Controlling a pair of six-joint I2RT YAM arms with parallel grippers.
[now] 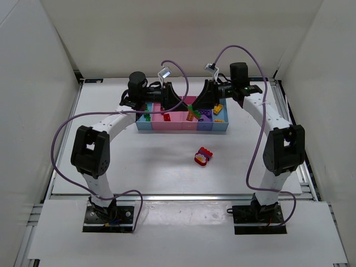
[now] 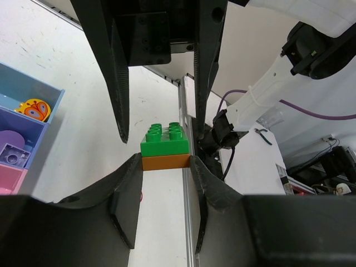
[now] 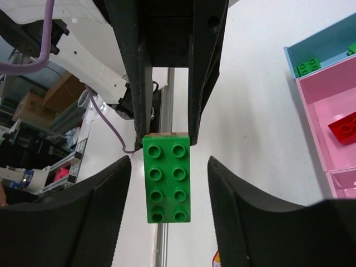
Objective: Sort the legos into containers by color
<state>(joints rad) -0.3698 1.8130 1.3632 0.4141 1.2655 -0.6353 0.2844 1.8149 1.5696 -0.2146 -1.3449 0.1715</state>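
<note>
Green-on-orange lego (image 2: pixel 165 146) at mid-frame in both wrist views.
Left pincer (image 2: pixel 165 161) clamps its end; right pincer (image 3: pixel 169 161) stands partly open around it, a gap on either side.

lego pair (image 2: pixel 165 149): green over orange | containers (image 1: pixel 167 126): light blue; pink; darker blue | loose legos (image 1: pixel 203 156), 6 o'clock of containers: red; yellow | cables (image 1: pixel 54 147): purple | arms (image 1: pixel 105 123): white, black joints | table (image 1: pixel 156 167): white

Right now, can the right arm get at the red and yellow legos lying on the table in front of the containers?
Probably yes. The right gripper stands open around the green-and-orange stack that the left gripper holds, so it can pull away, and the legos lie unobstructed on the table.
</note>
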